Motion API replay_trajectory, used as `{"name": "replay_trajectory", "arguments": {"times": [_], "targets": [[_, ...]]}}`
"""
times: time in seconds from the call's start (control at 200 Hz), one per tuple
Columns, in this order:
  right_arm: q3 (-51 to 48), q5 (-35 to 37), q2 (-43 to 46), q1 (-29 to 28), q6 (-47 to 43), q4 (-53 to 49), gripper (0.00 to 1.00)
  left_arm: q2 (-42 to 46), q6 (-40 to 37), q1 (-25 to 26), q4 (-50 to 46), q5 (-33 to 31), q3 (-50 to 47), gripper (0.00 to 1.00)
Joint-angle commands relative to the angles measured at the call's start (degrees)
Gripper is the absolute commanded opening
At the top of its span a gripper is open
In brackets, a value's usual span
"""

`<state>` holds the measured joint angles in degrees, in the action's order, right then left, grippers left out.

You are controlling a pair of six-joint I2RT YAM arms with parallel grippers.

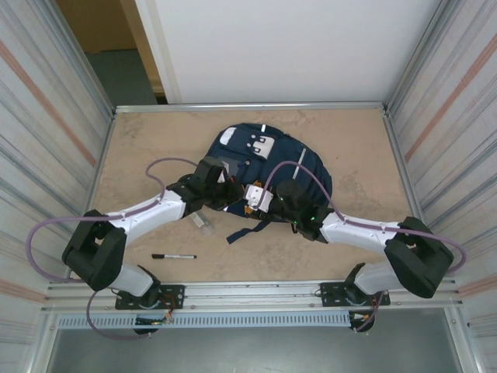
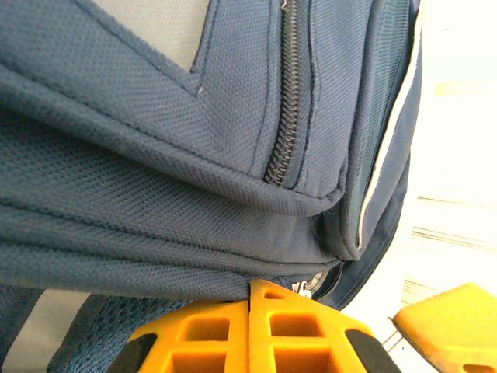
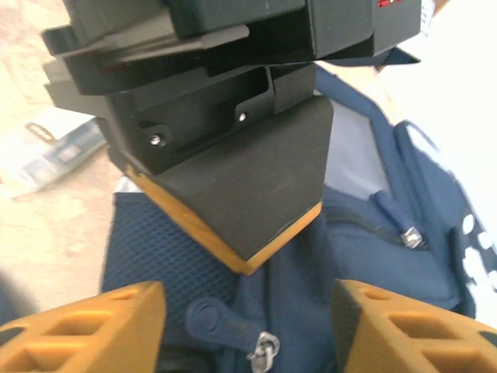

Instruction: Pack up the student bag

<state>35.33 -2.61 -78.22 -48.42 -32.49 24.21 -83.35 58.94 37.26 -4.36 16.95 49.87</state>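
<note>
zip still to be opened

left fingers (image 2: 202, 334) together, tips against the bag (image 1: 283, 151), which lies mid-way across the counter (image 1: 140, 155), nearer its far edge. right fingers (image 3: 85, 326) apart, straddling a zip pull (image 3: 264, 347). likely step: unzipping. next: close on the pull and draw it along.

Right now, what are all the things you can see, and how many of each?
student bag: one, navy blue with white patches, lying in the middle of the table.
marker pen: one, black, on the table in front of the left arm.
small packet: one, clear-looking, beside the left arm; too small to tell what it holds.
table: one, tan, under everything.
left gripper: one, orange fingers, shut, tips against the bag.
right gripper: one, orange fingers, open above the bag.
</note>
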Motion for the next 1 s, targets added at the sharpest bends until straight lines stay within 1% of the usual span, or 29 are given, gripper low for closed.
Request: {"name": "replay_trajectory", "arguments": {"times": [0.0,0.135,0.155,0.21,0.256,0.351,0.406,0.476,0.631,0.712,0.772,0.792,0.867,0.947,0.997], "targets": [[-0.26,1.97,-2.04,-0.40,-2.07,4.34,0.47,3.37,0.82,0.54,2.78,2.65,-0.67,0.00],[-1.29,1.60,-2.13,-0.99,-1.64,3.26,0.46,3.18,1.62,0.54,4.36,3.08,-1.37,0.00],[-1.39,1.83,-2.16,-0.97,-1.55,3.03,0.43,3.19,1.48,0.54,4.23,3.01,-1.35,0.00],[-1.58,3.24,-2.18,-0.97,-1.15,2.16,0.29,3.09,1.43,0.55,4.23,3.06,-1.26,0.00],[-1.70,4.56,-1.86,-0.98,-0.46,1.64,0.20,3.06,1.69,0.54,4.29,3.09,-1.43,0.00],[-2.90,6.80,-0.41,-0.89,2.60,3.25,0.10,3.32,1.35,0.54,3.90,2.85,-1.40,0.00],[-3.69,8.11,0.31,-0.82,4.79,4.61,0.06,3.61,0.96,0.49,3.44,2.12,-1.60,0.00],[-4.29,9.25,1.33,-0.76,9.21,5.16,0.00,4.13,1.10,0.38,3.50,1.10,-2.16,0.00],[-6.55,10.03,3.91,-0.53,19.60,6.20,0.00,4.33,1.01,0.03,3.75,1.16,-2.58,0.00],[-6.59,9.55,5.58,0.30,24.64,3.00,0.00,4.25,1.39,0.02,4.29,1.22,-3.00,0.00],[-6.03,7.92,7.25,1.88,29.99,-0.79,0.00,4.08,1.80,0.09,4.63,1.29,-3.28,0.00],[-5.73,6.42,7.76,3.05,32.24,-2.54,0.00,4.07,1.73,0.02,4.62,1.33,-3.32,0.00],[-4.10,1.35,9.02,6.72,43.89,-8.54,0.00,3.83,1.46,0.01,4.54,0.80,-3.28,0.00],[-3.16,3.56,9.17,8.03,61.12,-14.64,0.00,3.38,2.04,-0.14,5.63,-0.30,-3.63,0.00],[-4.09,2.67,9.46,8.36,68.41,-15.89,0.00,2.90,2.75,-0.37,6.57,-0.78,-3.72,0.00]]}}
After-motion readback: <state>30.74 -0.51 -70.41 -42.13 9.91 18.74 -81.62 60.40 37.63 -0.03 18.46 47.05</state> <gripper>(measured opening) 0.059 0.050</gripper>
